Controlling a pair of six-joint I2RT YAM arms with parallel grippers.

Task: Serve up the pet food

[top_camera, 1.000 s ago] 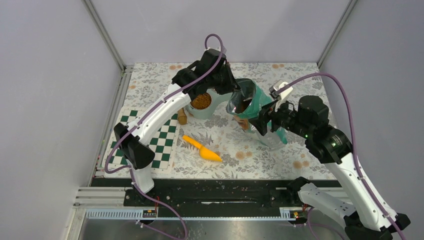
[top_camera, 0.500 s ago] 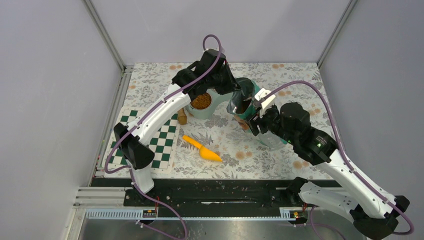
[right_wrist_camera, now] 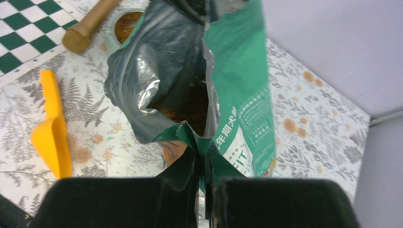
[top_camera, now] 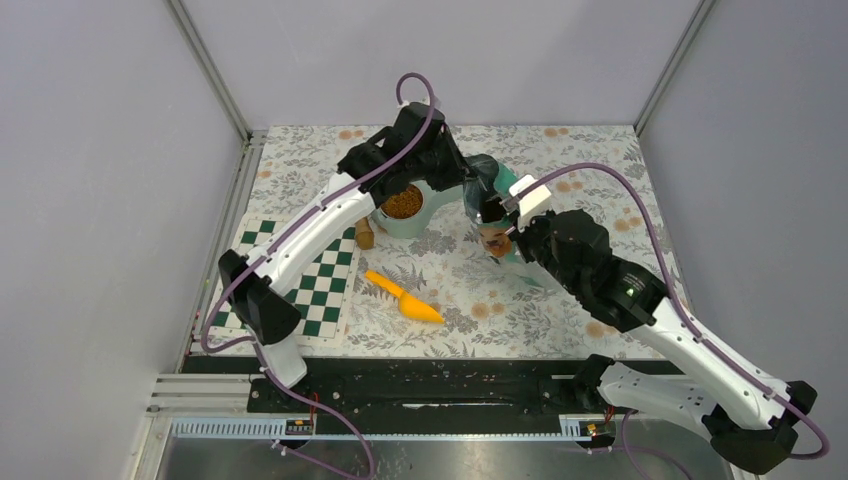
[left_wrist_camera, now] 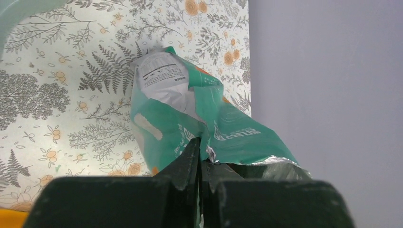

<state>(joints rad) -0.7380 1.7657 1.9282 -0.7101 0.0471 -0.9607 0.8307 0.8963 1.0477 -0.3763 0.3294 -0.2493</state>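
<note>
The teal-and-silver bag (top_camera: 488, 190) stands open at the middle of the floral table, held at its mouth from both sides. My left gripper (top_camera: 463, 184) is shut on the bag's far rim (left_wrist_camera: 209, 142). My right gripper (top_camera: 497, 218) is shut on the near rim (right_wrist_camera: 197, 137). In the right wrist view, brown pet food (right_wrist_camera: 192, 102) shows inside the open bag (right_wrist_camera: 237, 71). More pet food (top_camera: 402, 203) fills the pale bowl (top_camera: 418, 229) just left of the bag. An orange scoop (top_camera: 405, 298) lies on the table in front of the bowl, apart from both grippers.
A green-and-white checkered mat (top_camera: 318, 285) lies at the left, with a small wooden piece (top_camera: 364, 233) at its edge beside the bowl. Grey walls close in on the left, back and right. In the right wrist view the scoop (right_wrist_camera: 52, 133) lies left of the bag.
My right gripper has turned a little and shut on the bag's near rim. The bag's mouth is pulled narrower. The left arm has shifted only slightly.
</note>
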